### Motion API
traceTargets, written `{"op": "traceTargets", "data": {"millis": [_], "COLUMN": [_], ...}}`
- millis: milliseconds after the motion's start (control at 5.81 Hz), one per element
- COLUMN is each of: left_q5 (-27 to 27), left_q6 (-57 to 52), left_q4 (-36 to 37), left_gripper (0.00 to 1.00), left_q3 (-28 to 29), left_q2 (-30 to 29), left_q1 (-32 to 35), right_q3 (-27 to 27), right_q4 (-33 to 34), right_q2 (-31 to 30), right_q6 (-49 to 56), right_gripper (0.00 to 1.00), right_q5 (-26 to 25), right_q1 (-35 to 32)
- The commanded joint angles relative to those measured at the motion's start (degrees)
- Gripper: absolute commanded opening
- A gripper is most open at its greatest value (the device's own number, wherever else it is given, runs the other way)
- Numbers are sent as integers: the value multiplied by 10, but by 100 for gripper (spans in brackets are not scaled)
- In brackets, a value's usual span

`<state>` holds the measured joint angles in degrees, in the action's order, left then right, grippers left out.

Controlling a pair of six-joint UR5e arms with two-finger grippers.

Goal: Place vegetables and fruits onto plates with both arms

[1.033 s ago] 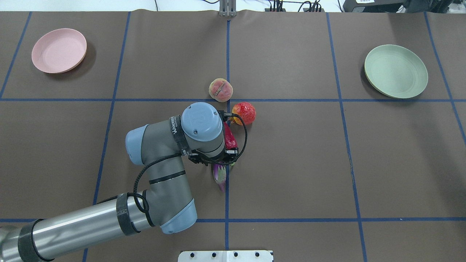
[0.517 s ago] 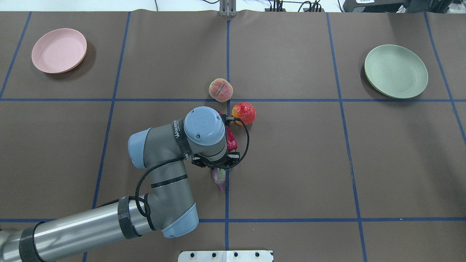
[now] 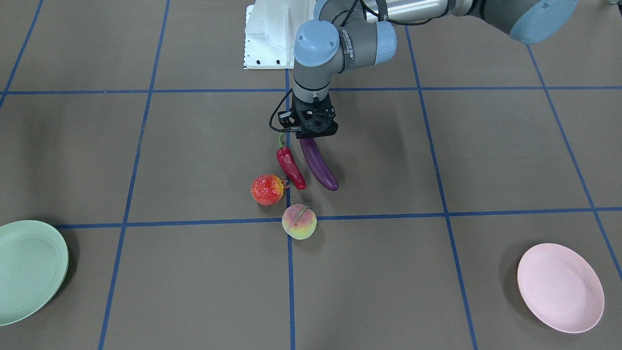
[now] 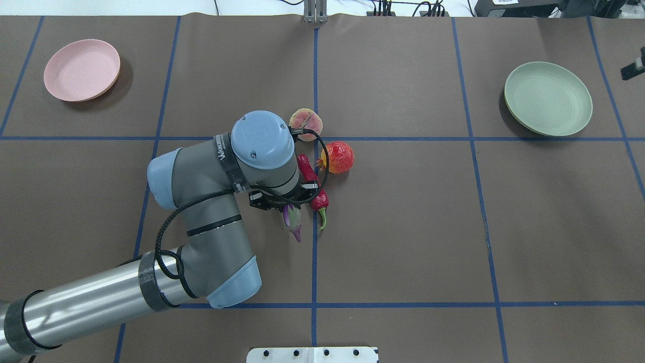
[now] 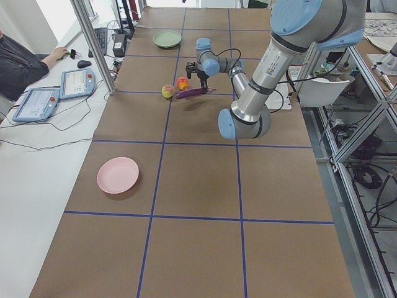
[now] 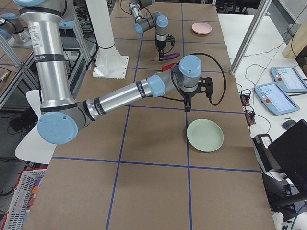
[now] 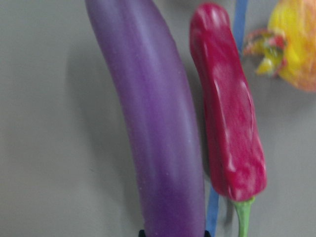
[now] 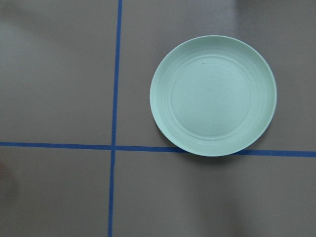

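Observation:
My left gripper [image 3: 311, 137] is shut on the cap end of the purple eggplant [image 3: 319, 165] and holds it a little above the table; the eggplant also shows in the overhead view [image 4: 293, 220] and the left wrist view [image 7: 158, 123]. The red chili [image 3: 290, 167] lies beside it on the table. The red-orange fruit [image 3: 267, 189] and the peach [image 3: 299, 221] sit just beyond. The pink plate [image 4: 81, 69] and the mint green plate [image 4: 548, 99] are empty. My right gripper [image 6: 187, 104] hovers beside the green plate [image 8: 213, 95]; it is open.
Blue tape lines grid the brown table cover. The white robot base [image 3: 266, 36] stands at the robot's edge. A metal post [image 4: 315, 11] stands at the far edge. Operators' tablets [image 5: 59, 87] lie beside the table.
My left arm has moved up a little with the eggplant, uncovering more of the chili. A dark piece of the right arm now shows at the overhead view's right edge.

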<state>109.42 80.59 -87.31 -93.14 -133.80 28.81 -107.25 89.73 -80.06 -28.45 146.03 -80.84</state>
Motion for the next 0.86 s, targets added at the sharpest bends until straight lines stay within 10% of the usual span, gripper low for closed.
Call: {"op": "traceTargets", "data": {"millis": [0, 689], "left_q5": [30, 55], "left_q6": [-30, -247], "left_q4": [41, 53], "left_gripper": [0, 0], "left_q3": [-21, -60], "left_q2": [15, 121], "left_q1": [54, 173], "right_q3": [1, 49], "right_q4": [2, 4], "right_q2": [58, 215], "right_q6": [-81, -329], "right_gripper": [100, 100], "right_q5": [-21, -184], "right_q1": [64, 259]}}
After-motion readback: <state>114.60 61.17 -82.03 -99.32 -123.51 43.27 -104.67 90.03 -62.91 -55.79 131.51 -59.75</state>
